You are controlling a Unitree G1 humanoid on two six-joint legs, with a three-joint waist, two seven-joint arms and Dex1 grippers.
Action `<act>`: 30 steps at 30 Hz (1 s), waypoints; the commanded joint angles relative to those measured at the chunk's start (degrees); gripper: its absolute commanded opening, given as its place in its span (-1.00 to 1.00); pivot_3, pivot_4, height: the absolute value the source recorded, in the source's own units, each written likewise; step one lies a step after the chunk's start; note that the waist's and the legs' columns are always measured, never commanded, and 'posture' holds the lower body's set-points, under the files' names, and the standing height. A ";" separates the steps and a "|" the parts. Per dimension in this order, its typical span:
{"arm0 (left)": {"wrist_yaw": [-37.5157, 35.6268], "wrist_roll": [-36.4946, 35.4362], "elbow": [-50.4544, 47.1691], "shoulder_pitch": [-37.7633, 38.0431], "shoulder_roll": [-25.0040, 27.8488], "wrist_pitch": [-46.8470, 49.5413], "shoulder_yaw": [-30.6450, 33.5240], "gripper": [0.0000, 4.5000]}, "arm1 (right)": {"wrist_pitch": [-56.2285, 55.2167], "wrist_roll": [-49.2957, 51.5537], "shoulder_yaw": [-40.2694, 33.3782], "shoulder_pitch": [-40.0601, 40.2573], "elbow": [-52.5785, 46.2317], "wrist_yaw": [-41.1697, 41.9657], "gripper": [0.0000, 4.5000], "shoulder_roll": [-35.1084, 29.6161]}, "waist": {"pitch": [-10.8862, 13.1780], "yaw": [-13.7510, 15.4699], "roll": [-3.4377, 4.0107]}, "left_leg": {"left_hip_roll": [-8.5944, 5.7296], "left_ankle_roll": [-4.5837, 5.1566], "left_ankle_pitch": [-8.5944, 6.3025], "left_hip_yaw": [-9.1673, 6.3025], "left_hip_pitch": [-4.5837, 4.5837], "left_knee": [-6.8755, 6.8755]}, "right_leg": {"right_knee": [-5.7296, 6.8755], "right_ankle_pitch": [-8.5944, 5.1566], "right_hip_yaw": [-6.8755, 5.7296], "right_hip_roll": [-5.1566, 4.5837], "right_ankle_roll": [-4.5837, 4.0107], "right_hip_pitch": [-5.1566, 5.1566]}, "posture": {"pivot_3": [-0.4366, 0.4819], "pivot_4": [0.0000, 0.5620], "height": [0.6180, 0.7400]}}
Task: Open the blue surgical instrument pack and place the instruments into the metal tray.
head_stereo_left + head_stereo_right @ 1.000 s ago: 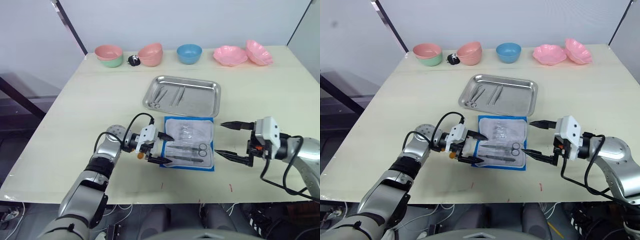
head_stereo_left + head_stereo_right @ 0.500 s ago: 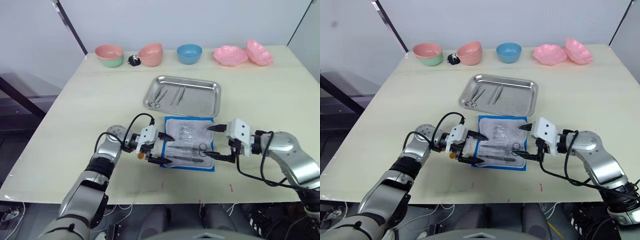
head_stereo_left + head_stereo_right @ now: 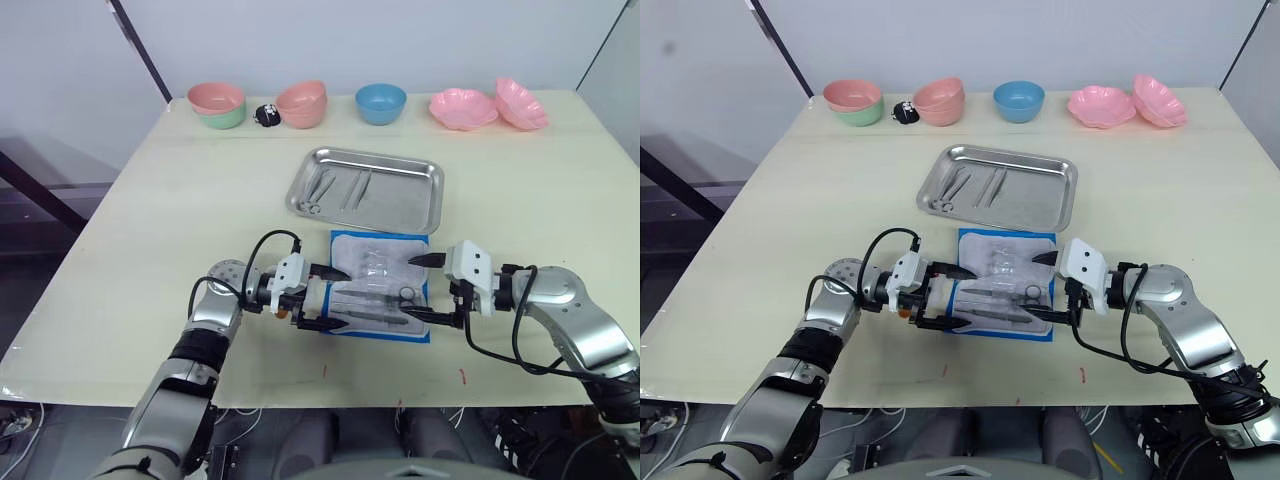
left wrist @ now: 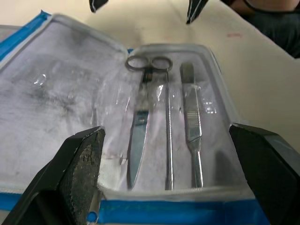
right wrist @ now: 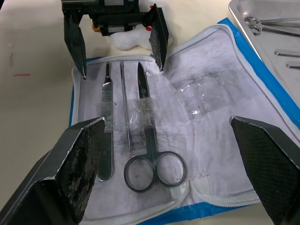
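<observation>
Blue fabric lies flat with its pale lining up: the blue surgical instrument pack [image 3: 381,286] is already unfolded, just on the near side of the metal tray [image 3: 432,201], so you are in the transfer step. Going left to right from the pack: your left gripper [image 3: 331,299] sits at the pack's left edge, forearm low over the table and pointing across the pack, jaws spread wide with one finger over the lining and the other at the pack's near left corner, holding nothing. On the near half of the lining lie three instruments side by side under clear straps: a scalpel handle [image 5: 105,147], a thin probe [image 5: 125,108] and ring-handled scissors [image 5: 148,149]. Your right gripper [image 3: 426,291] faces in from the pack's right edge, forearm also low, jaws wide and empty, bracketing the scissors' ring end. A few instruments [image 3: 335,190] already rest in the tray.

Next, I judge, you close the right jaws on the scissors' rings, draw them out from under the straps and carry them beyond the pack into the tray, while the left gripper steadies the pack.
</observation>
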 commanded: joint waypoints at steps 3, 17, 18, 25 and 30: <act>2.27 1.99 1.42 0.88 -2.20 2.94 -1.91 1.00 | 0.38 0.98 -1.39 0.02 -2.54 -0.45 0.98 0.29 | 0.07 0.21 -0.09 | -0.01 0.00 0.00 -0.02 -0.03 0.00 | -0.02 0.00 -0.02 -0.01 0.00 0.00 | -0.05 -0.47 1.00; 7.35 8.78 5.81 -1.25 -3.33 4.11 -4.24 1.00 | 2.23 1.69 -2.50 1.57 -4.72 -1.21 0.98 -0.54 | 0.04 1.48 -0.04 | -0.07 0.00 0.01 -0.13 -0.04 0.01 | -0.03 0.01 -0.07 -0.01 0.02 0.04 | -0.05 -0.47 1.00; 6.54 8.76 5.79 -1.18 -3.19 5.09 -4.63 1.00 | 2.34 1.77 -2.72 1.59 -4.74 -1.20 0.98 -0.64 | 0.03 1.46 -0.02 | -0.07 -0.01 0.01 -0.14 -0.03 0.01 | -0.03 0.01 -0.07 -0.01 0.02 0.05 | -0.05 -0.47 1.00; 6.28 10.69 7.96 -2.37 -3.02 7.50 -6.22 1.00 | 2.98 2.64 -3.89 2.16 -4.81 -0.97 0.98 -1.61 | -0.01 1.43 0.04 | -0.07 -0.01 0.01 -0.14 -0.01 0.01 | -0.04 0.01 -0.08 -0.01 0.02 0.07 | -0.05 -0.47 1.00; 6.28 10.98 10.49 -4.07 -3.49 7.54 -6.38 1.00 | 3.26 3.10 -4.36 2.69 -4.94 -0.83 0.98 -2.15 | -0.02 1.45 0.07 | -0.07 -0.01 0.01 -0.14 0.03 0.01 | -0.05 0.00 -0.09 -0.01 0.03 0.14 | -0.05 -0.47 1.00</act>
